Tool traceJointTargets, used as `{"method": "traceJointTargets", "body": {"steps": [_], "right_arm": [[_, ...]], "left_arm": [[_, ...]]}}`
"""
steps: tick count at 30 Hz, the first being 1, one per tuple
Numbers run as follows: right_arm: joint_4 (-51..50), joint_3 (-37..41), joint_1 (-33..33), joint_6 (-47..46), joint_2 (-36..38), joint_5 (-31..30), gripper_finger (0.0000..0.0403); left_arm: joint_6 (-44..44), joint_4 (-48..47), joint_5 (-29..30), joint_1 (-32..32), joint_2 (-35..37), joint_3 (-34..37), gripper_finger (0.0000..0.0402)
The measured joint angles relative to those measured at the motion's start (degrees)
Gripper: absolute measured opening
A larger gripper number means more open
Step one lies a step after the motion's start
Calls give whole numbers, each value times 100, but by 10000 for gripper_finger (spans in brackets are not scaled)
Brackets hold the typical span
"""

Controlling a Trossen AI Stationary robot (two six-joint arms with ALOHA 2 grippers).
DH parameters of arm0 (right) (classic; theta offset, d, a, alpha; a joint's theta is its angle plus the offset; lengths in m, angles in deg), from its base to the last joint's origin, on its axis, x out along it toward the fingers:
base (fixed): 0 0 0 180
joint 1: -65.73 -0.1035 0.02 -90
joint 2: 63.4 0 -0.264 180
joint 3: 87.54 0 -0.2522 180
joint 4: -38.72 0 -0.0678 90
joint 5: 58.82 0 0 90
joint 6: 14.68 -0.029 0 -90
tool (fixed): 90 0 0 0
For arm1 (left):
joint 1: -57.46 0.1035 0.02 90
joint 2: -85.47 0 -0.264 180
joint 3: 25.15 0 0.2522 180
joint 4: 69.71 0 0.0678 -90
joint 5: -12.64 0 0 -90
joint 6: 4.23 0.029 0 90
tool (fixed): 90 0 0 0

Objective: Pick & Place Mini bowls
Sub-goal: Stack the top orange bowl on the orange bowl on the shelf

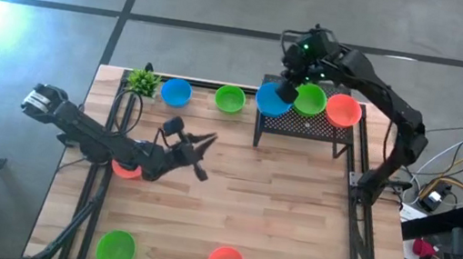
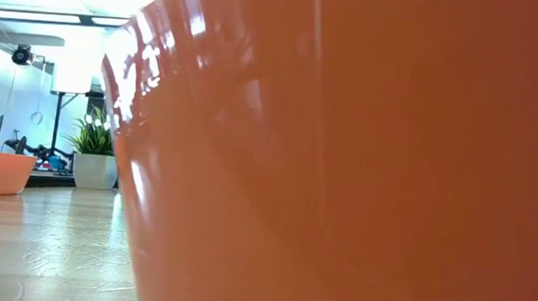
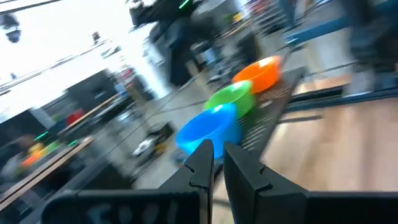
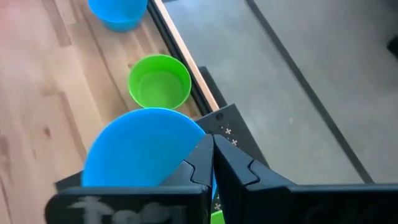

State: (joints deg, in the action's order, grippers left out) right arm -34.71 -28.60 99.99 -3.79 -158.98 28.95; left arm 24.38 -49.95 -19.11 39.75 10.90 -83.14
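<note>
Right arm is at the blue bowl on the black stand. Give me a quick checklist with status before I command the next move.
1. Right gripper at the blue bowl: ok, fingers closed at its rim with nothing between them in the right wrist view.
2. Blue bowl seated on the black stand or hanging off it: cannot tell; in the high view it is at the stand's left end.
3. Stand neighbours, green bowl and orange-red bowl: ok, both on the stand.
4. Left gripper clear of the stand: ok, over mid-table, nothing between its fingers.
5. Low view usable: not ok, an orange-red bowl fills it.
</note>
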Motion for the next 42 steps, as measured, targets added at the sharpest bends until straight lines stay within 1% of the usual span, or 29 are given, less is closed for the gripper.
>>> {"method": "traceJointTargets", "body": {"steps": [6, 9, 12, 17, 20, 23, 25, 29, 33, 36, 39, 42], "right_arm": [[7, 299, -377, -1, 440, -403, 8], [39, 539, -601, -5, 652, -685, 8], [73, 803, -798, -69, 864, -847, 8], [313, 1266, -1079, -194, 1287, -847, 8], [497, 1568, -1212, -319, 1585, -844, 8], [650, 1803, -1319, -483, 1864, -848, 8], [708, 1927, -1380, -597, 2034, -845, 8], [832, 2125, -1540, -817, 2308, -844, 8], [946, 2366, -1754, -987, 2513, -845, 8], [1096, 2541, -1937, -1131, 2600, -841, 8], [1187, 2657, -2122, -1220, 2624, -842, 8], [1312, 2740, -2281, -1245, 2620, -837, 8]], "left_arm": [[-137, -13, 1222, 9, 146, -2, 32], [-351, -99, 1631, 9, 263, -2, 32], [-674, -468, 1688, 9, 372, -2, 32], [-1765, -1477, 1681, 9, 561, -2, 32], [-2728, -2247, 1287, 9, 726, -2, 32], [-3640, -3020, 452, 18, 925, -2, 32], [-4180, -3517, 38, 35, 1042, -2, 32], [-5285, -4739, -120, 39, 1191, -2, 32], [-6463, -5926, -734, 92, 1301, -2, 32], [-6976, -6517, -1216, 129, 1305, -2, 26], [-7233, -6987, -1701, 164, 1307, -2, 18], [-7405, -7324, -2023, 175, 1305, -2, 11]]}}
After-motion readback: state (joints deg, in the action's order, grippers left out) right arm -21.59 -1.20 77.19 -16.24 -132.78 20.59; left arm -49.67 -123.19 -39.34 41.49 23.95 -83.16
